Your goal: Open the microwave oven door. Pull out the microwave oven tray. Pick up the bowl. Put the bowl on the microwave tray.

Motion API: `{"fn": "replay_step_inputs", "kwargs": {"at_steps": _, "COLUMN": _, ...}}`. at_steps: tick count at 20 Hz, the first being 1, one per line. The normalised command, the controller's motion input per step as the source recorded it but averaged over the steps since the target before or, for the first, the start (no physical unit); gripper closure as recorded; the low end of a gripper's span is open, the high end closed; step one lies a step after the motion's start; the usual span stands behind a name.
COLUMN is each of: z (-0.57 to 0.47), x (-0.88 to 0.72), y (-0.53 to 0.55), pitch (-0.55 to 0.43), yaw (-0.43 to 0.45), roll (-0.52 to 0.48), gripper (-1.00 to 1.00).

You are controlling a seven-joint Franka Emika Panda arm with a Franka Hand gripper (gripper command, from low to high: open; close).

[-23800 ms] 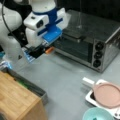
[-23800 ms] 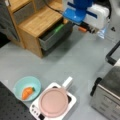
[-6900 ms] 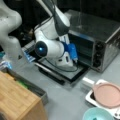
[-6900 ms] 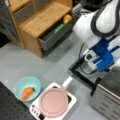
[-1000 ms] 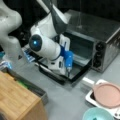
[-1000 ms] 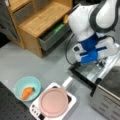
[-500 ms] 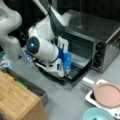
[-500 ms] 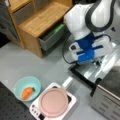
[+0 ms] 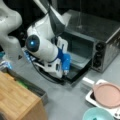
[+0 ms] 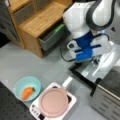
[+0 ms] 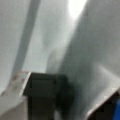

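The microwave oven (image 9: pixel 100 42) stands on the grey bench (image 10: pixel 30 62), at the right in both front views, its three black knobs (image 9: pixel 98 55) in a column on the front. The microwave oven door (image 9: pixel 77 72) is folded down flat in front of the opening. The microwave oven tray (image 10: pixel 100 67) shows as a pale shiny sheet lying over the lowered door, drawn out of the cavity at least in part. The gripper (image 9: pixel 65 72) sits low at the door's front edge, its blue and white body pressed close above the tray (image 9: pixel 81 61); in a front view it hangs right over the tray's near end (image 10: pixel 96 60). Whether the jaws are spread or pinching the tray's lip, I cannot tell: the wrist view gives only a blurred pale sheet and a dark block.

The bowl (image 10: pixel 27 88), pale teal, rests on the bench well apart from the oven, with an orange carrot (image 10: pixel 27 92) inside. Just beside it a pink plate (image 10: pixel 53 102) lies on a white hot plate (image 10: pixel 72 100). A wooden shelf unit (image 10: pixel 40 20) stands at a front view's top left.
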Motion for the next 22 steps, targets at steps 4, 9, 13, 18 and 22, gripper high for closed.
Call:
{"fn": "replay_step_inputs", "kwargs": {"at_steps": 4, "z": 0.15, "x": 0.36, "y": -0.18, "pitch": 0.031, "yaw": 0.098, "roll": -0.265, "gripper": -1.00}}
{"fn": "replay_step_inputs", "kwargs": {"at_steps": 9, "z": 0.16, "x": 0.36, "y": -0.12, "pitch": 0.005, "yaw": 0.104, "roll": -0.257, "gripper": -1.00}}
{"fn": "replay_step_inputs", "kwargs": {"at_steps": 13, "z": 0.12, "x": 0.26, "y": -0.08, "pitch": 0.020, "yaw": 0.121, "roll": -0.174, "gripper": -1.00}}
{"fn": "replay_step_inputs", "kwargs": {"at_steps": 18, "z": 0.11, "x": 0.17, "y": -0.05, "pitch": 0.064, "yaw": 0.090, "roll": -0.193, "gripper": -1.00}}
{"fn": "replay_step_inputs", "kwargs": {"at_steps": 22, "z": 0.13, "x": 0.15, "y": -0.01, "pitch": 0.063, "yaw": 0.055, "roll": -0.231, "gripper": -1.00}}
